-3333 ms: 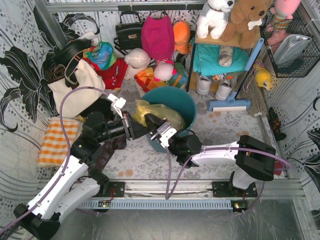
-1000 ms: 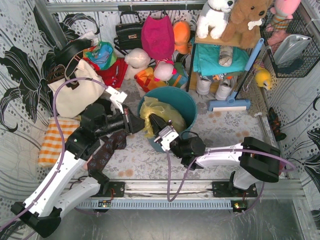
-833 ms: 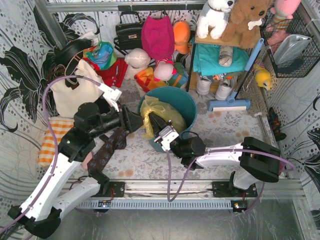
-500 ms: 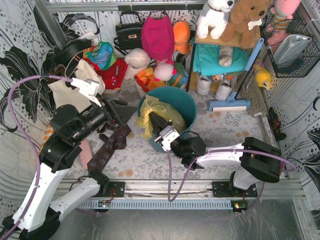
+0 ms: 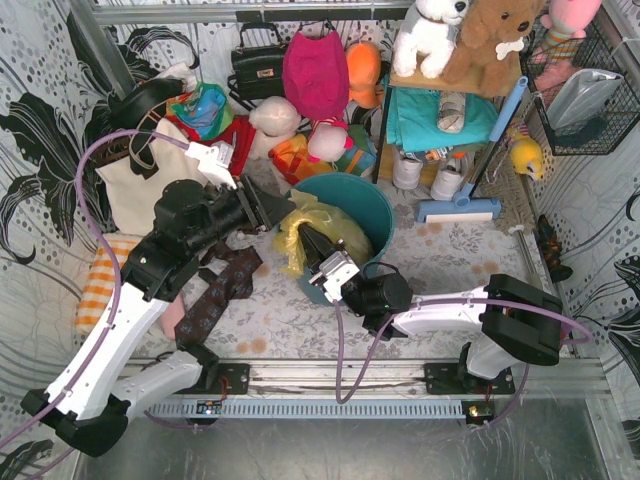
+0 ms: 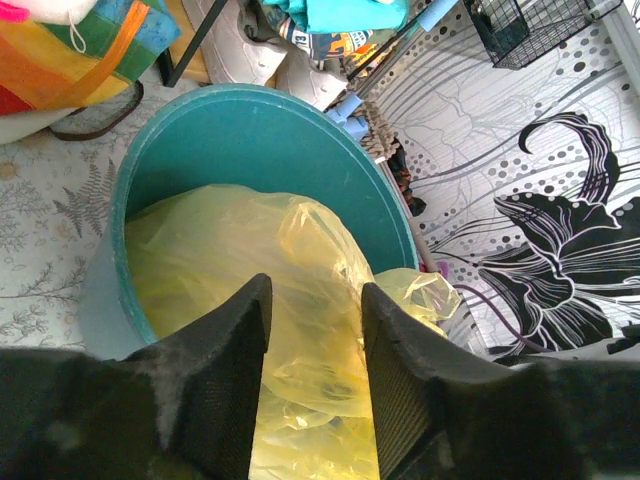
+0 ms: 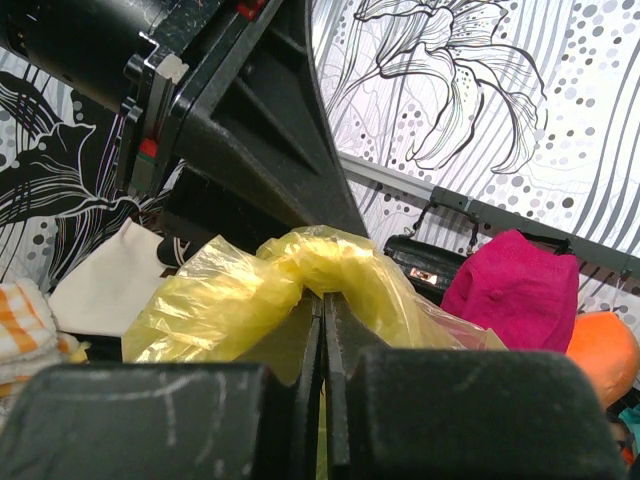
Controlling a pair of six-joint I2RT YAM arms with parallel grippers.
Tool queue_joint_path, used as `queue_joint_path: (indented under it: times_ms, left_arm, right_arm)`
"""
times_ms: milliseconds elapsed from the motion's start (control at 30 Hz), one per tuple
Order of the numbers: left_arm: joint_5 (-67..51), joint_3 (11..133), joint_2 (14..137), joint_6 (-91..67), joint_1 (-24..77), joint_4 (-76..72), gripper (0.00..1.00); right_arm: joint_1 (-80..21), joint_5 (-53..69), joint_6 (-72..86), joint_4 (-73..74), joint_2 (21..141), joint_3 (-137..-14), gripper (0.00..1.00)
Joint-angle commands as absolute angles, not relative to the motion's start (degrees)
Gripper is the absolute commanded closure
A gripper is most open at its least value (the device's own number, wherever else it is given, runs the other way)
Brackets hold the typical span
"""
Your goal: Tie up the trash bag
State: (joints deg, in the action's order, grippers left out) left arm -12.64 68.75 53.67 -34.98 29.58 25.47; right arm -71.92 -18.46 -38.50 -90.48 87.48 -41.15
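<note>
The trash bag [image 5: 322, 231] is thin yellow plastic and sits inside the teal bin [image 5: 373, 200]. My right gripper [image 5: 308, 241] is shut on a gathered fold of the bag at the bin's near left rim. In the right wrist view the bag [image 7: 300, 275] drapes over the shut fingertips of my right gripper [image 7: 322, 297]. My left gripper [image 5: 281, 209] is open, just left of the bin's rim above the bag. In the left wrist view my left gripper [image 6: 315, 300] straddles the bag [image 6: 290, 300] without gripping it, with the teal bin [image 6: 250, 130] beyond.
A cream tote bag [image 5: 150, 180] and an orange checked cloth [image 5: 105, 285] lie left. Soft toys and bags are piled behind the bin [image 5: 315, 75]. A shelf with plush dogs [image 5: 470, 40] stands back right. A blue brush [image 5: 460, 205] lies on the floor.
My left arm swung out to the left and up, then came back toward the bin, and its gripper now hangs open over the bag. My right gripper stayed shut on the bag.
</note>
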Motion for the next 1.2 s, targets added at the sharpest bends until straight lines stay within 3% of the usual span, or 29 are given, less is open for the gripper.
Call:
queue_joint_path:
  times_ms: [0,300,900,967,1100,1167]
  left_arm:
    - [-12.79,69.95,53.07,-34.99,29.75,23.97,0.57]
    - [-12.70,66.92,49.81,-35.26,29.74,24.34,0.99]
    - [-19.20,57.95,47.65,-40.44,29.78,17.81,1.00]
    - [-20.29,58.01,47.17,-40.59,29.79,16.94,0.94]
    - [-18.35,61.07,46.41,-37.58,29.75,21.68,0.64]
    - [-15.92,63.35,46.02,-35.44,29.74,25.04,0.56]
  right_arm:
    - [-71.81,-18.66,-39.23,-94.64,86.22,-41.91,1.00]
    - [-71.81,-19.71,-40.23,-97.20,86.66,-41.93,1.00]
    - [-71.81,-17.97,-42.89,-97.26,89.03,-45.61,1.00]
    - [-71.81,-17.16,-42.67,-97.39,89.42,-45.40,1.00]
    - [-71.81,-15.56,-41.49,-95.30,89.04,-44.85,1.00]
    - [-71.82,-15.18,-41.19,-94.21,88.64,-44.60,1.00]
